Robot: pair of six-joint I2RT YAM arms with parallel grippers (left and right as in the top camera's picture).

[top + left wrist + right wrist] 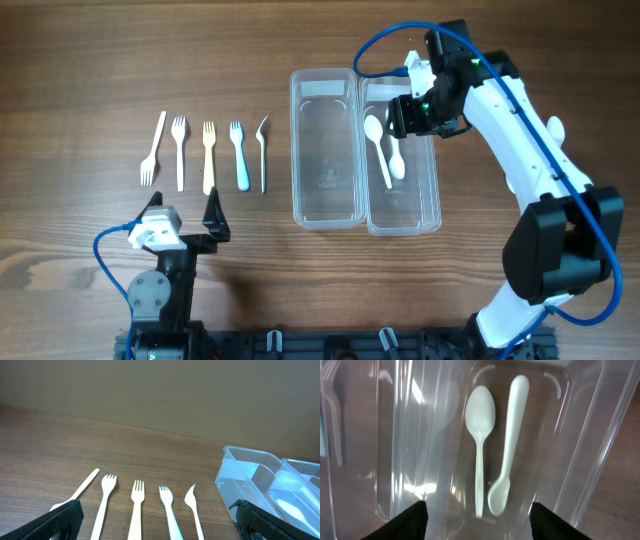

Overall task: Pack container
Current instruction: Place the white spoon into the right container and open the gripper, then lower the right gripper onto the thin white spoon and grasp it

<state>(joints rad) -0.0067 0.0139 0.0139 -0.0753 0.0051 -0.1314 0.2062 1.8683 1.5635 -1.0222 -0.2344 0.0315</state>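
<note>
1. Counting two clear tubs on the wooden table [80,80]: the left tub [325,150] and the right tub [415,205], standing side by side with their long walls touching or nearly so.
2. Counting two white spoons [480,460], both lying flat on the floor of the right tub, just beside each other and turned head to tail.
3. Counting five pieces lying in a row on the table, left of the tubs: five forks [180,152]. A fork on its side is lying nearest the left tub, and the fork farthest from it is lying tilted.
4. Hanging straight above the right tub and looking down into it: the right gripper [480,519], with its fingers [410,522] standing well apart and gripping nothing. The spoons are lying directly below the gap, clear of both fingers.
5. Hovering near the front edge of the table: the left gripper [159,505], spread wide and holding nothing. It is facing the row of forks just ahead of it, with the tubs off to its right.
6. Standing between the row of forks and the spoons: the left tub. The walls of the right tub are closing round the spoons on all sides. A blue cable [372,45] is looping off the right arm, over the far end of the tubs.
</note>
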